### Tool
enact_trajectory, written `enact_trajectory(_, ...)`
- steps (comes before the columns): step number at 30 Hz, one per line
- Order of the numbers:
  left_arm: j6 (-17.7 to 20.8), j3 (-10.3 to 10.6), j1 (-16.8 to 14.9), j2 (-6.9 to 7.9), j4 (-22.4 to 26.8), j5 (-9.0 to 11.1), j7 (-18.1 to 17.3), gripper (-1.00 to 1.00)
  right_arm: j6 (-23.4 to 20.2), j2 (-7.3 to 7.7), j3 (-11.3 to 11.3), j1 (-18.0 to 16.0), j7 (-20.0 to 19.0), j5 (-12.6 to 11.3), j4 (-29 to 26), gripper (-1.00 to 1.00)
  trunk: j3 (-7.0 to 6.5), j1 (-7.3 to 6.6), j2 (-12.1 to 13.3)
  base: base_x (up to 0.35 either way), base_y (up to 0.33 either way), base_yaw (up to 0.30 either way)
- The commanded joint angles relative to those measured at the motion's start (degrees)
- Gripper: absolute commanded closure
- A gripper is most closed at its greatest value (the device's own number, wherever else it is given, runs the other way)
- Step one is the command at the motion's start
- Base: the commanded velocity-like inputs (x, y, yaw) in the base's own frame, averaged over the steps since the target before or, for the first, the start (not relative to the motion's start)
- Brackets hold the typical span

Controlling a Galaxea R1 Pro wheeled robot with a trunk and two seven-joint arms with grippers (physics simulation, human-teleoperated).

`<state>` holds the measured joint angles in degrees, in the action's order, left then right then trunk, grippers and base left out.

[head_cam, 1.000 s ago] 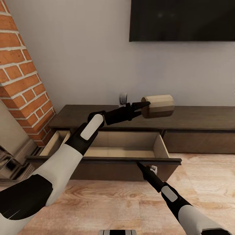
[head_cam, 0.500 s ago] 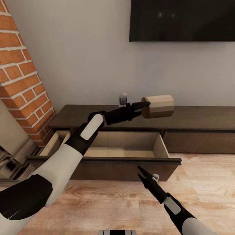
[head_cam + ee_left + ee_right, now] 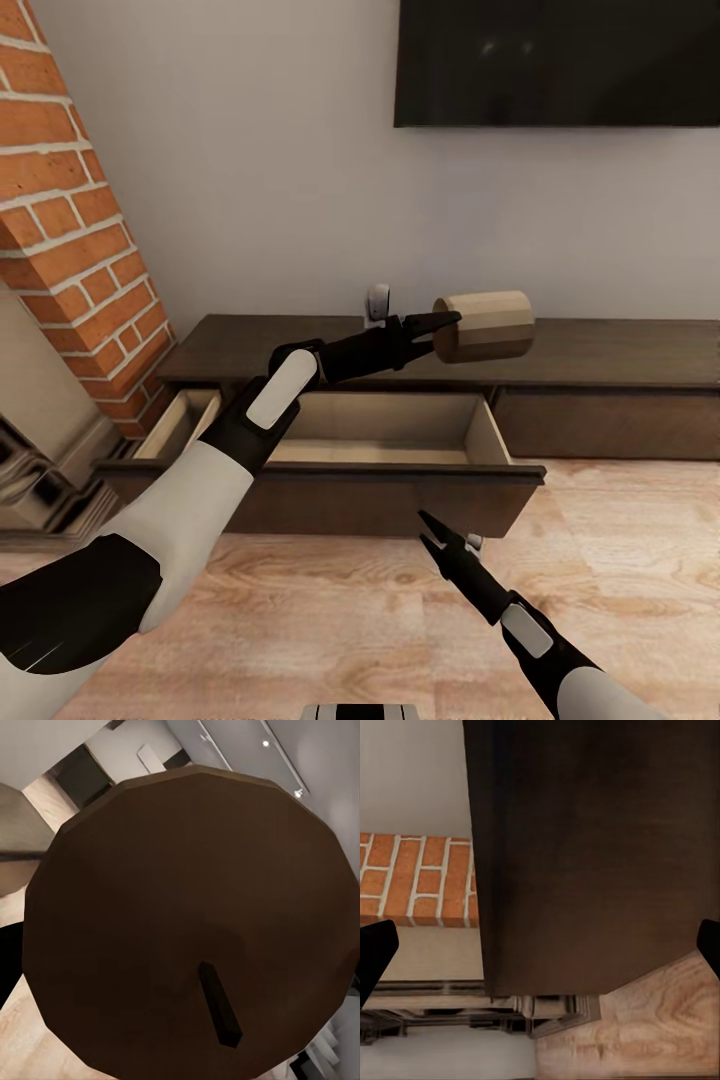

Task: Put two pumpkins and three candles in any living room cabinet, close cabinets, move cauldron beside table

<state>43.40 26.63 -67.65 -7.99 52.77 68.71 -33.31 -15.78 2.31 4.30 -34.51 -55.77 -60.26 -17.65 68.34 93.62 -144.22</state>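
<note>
The candle (image 3: pixel 485 326) is a short stubby cylinder banded in cream-to-tan stripes, lying on its side in the air above the cabinet (image 3: pixel 600 352) top, at about 1 o'clock from the open drawer (image 3: pixel 330 480). In the left wrist view its end face (image 3: pixel 195 922) is a dark brown, many-sided disc with a short dark wick. The left gripper (image 3: pixel 440 325) is clamped on the candle's end.

The drawer stands pulled out of the long, low, dark brown unit; its pale wood interior (image 3: pixel 380 425) holds nothing visible.

The right gripper (image 3: pixel 432 530) hangs just in front of the drawer's front panel, at 6 o'clock from it, fingers spread apart with nothing between them. A brick column (image 3: pixel 80 230) stands at 9 o'clock, a dark wall-mounted screen (image 3: pixel 560 60) at 12 o'clock, and a small white device (image 3: pixel 377 303) is mounted on the left gripper's wrist. The floor (image 3: pixel 360 610) is light wood.
</note>
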Motion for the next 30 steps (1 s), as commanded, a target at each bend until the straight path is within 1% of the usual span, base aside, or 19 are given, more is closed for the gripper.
enact_trajectory(1,0.3,0.0,0.0,-0.01,0.0,0.2,-0.1,1.0,-0.3,0.06,0.4,0.0,0.0,-0.5,0.0,-1.0,0.04,-0.02,0.0,-0.026,0.0,0.0)
enact_trajectory(4,0.3,0.0,0.0,-0.01,0.0,0.2,-0.1,1.0,-0.3,0.11,0.6,0.0,0.1,-0.4,-0.1,-1.0,0.04,-0.02,0.0,-0.013,0.0,0.0)
enact_trajectory(6,0.3,0.0,0.0,-0.01,0.0,0.2,-0.1,1.0,-0.4,0.13,1.4,0.0,0.5,0.1,-0.1,-1.0,0.04,-0.02,0.0,-0.005,0.0,0.0)
enact_trajectory(7,0.3,0.0,0.0,-0.01,0.0,0.2,-0.1,1.0,-0.4,0.18,2.4,0.0,1.0,0.7,-0.1,-1.0,0.04,-0.02,0.0,-0.003,0.0,0.0)
enact_trajectory(8,0.3,0.0,0.0,-0.01,-0.1,0.2,-0.1,1.0,-0.4,0.21,4.4,0.0,1.5,2.2,-0.1,-1.0,0.04,-0.02,0.0,-0.029,0.0,0.0)
enact_trajectory(10,0.3,0.0,0.0,-0.01,-0.1,0.2,-0.1,1.0,-0.4,0.24,6.9,-0.1,2.0,4.8,-0.1,-1.0,0.04,-0.02,0.0,-0.14,0.0,0.0)
enact_trajectory(11,0.3,0.0,-0.1,-0.01,-0.1,0.1,-0.1,1.0,-0.4,0.29,8.3,-0.1,2.0,7.6,-0.2,-1.0,0.04,-0.02,0.0,-0.256,0.0,0.0)
enact_trajectory(12,0.3,0.1,-0.1,-0.01,-0.1,-0.1,-0.1,1.0,-0.4,0.3,8.8,-0.1,2.1,9.6,-0.2,-1.0,0.04,-0.02,0.0,-0.238,0.0,0.0)
enact_trajectory(13,0.3,0.0,0.0,-0.01,0.0,-0.3,-0.1,1.0,-0.5,0.29,8.9,-0.1,2.2,10.2,-0.2,-1.0,0.04,-0.02,0.0,-0.199,0.0,0.0)
enact_trajectory(14,0.3,0.0,0.0,-0.01,-0.1,-0.8,-0.1,1.0,-0.5,0.28,9.0,-0.1,2.3,11.5,-0.2,-1.0,0.04,-0.02,0.0,-0.127,0.0,0.0)
enact_trajectory(15,0.3,0.0,0.0,-0.01,-0.1,-1.0,-0.1,1.0,-0.6,0.27,9.1,-0.1,2.3,12.1,-0.2,-1.0,0.04,-0.02,0.0,-0.102,0.0,0.0)
enact_trajectory(16,0.3,0.0,0.0,-0.01,-0.1,-1.6,-0.1,1.0,-0.6,0.26,9.2,-0.1,2.3,13.4,-0.2,-1.0,0.04,-0.02,0.0,-0.065,0.0,0.0)
enact_trajectory(17,0.3,0.0,0.0,-0.01,0.0,-2.4,0.0,1.0,-0.6,0.24,9.3,-0.2,2.2,15.9,-0.2,-1.0,0.04,-0.02,0.0,-0.021,0.0,0.0)
enact_trajectory(20,0.3,0.0,-0.1,-0.01,0.0,-2.8,0.0,1.0,-0.4,0.24,9.4,-0.3,2.1,17.2,-0.2,-1.0,0.04,-0.02,0.0,-0.009,0.0,0.0)
enact_trajectory(30,0.3,0.0,0.0,-0.01,-0.1,-2.9,0.1,1.0,-0.1,0.21,9.5,-0.3,1.8,17.5,-0.2,-1.0,0.04,-0.02,0.0,-0.001,0.0,0.0)
